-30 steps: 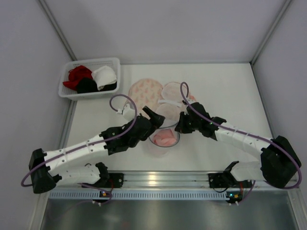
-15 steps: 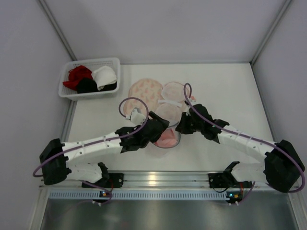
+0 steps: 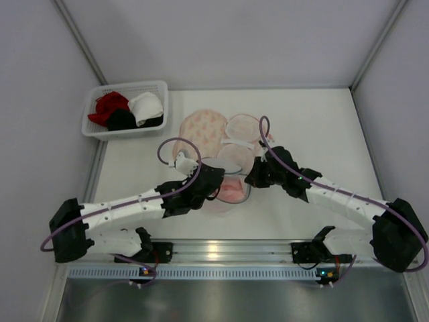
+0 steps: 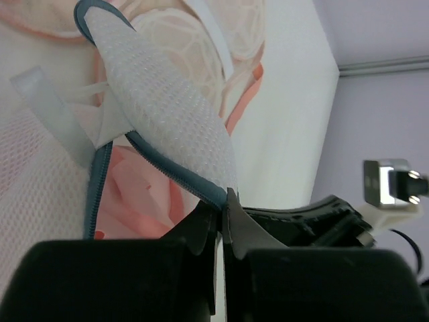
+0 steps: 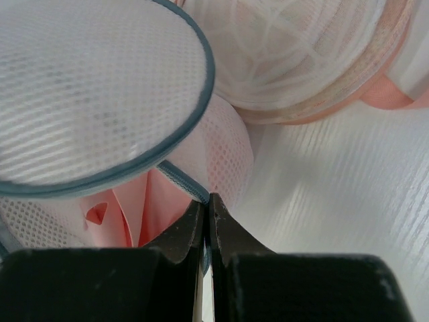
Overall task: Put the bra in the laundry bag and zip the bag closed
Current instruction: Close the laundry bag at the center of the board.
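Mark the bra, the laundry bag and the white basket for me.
bra [image 5: 134, 208]: right wrist view, pink fabric inside the bag.
laundry bag [image 5: 94, 87]: right wrist view, middle of its mesh flap.
white basket [image 3: 131, 133]: top view, front wall.

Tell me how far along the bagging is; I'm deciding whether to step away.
Done: the pink bra lies inside the mesh laundry bag.
In hand: the left gripper and right gripper are each shut on the bag's grey-blue zip rim, on opposite sides.
Left: the lid stands open, so it must be folded down and zipped shut.
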Available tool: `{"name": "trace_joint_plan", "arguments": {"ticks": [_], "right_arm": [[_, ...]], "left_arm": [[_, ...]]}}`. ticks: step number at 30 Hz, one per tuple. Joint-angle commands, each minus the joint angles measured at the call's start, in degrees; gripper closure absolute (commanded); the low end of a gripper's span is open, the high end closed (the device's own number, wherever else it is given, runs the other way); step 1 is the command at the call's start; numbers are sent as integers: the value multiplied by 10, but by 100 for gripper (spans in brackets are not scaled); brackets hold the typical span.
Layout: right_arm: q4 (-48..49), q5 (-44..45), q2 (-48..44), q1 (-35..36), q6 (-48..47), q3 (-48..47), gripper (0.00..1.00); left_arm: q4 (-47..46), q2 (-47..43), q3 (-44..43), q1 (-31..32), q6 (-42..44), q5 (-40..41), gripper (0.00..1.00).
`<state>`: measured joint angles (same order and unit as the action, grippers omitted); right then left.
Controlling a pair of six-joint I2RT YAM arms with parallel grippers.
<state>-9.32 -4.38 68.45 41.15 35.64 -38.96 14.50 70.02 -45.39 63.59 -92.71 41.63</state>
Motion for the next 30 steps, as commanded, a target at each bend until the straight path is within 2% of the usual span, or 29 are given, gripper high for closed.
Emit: {"name": "trace_joint_plan", "arguments": {"ticks": [1, 5, 10, 15, 17, 20, 23, 30], "right_arm": [[31, 6, 9, 3, 13, -4, 100], [52, -10, 30, 3, 25, -9, 100], [62, -16, 51, 3, 30, -23, 100], [62, -29, 71, 3, 36, -38, 100], [64, -39, 73, 3, 41, -42, 100], [66, -58, 74, 3, 49, -45, 100], [66, -56, 75, 3, 54, -44, 100], [80, -69, 100, 3, 63, -45, 100]], "left_arm": [[-35, -84, 0, 2, 110, 45, 100], [-37, -173, 41, 2, 164, 20, 100], [-71, -243, 102, 2, 212, -34, 100], [-171, -315, 174, 1, 276, -115, 100], [-178, -330, 194, 2, 292, -135, 100], [-202, -356, 211, 2, 337, -178, 100], [-185, -385, 212, 2, 367, -189, 100], [-196, -435, 210, 1, 370, -191, 100]]}}
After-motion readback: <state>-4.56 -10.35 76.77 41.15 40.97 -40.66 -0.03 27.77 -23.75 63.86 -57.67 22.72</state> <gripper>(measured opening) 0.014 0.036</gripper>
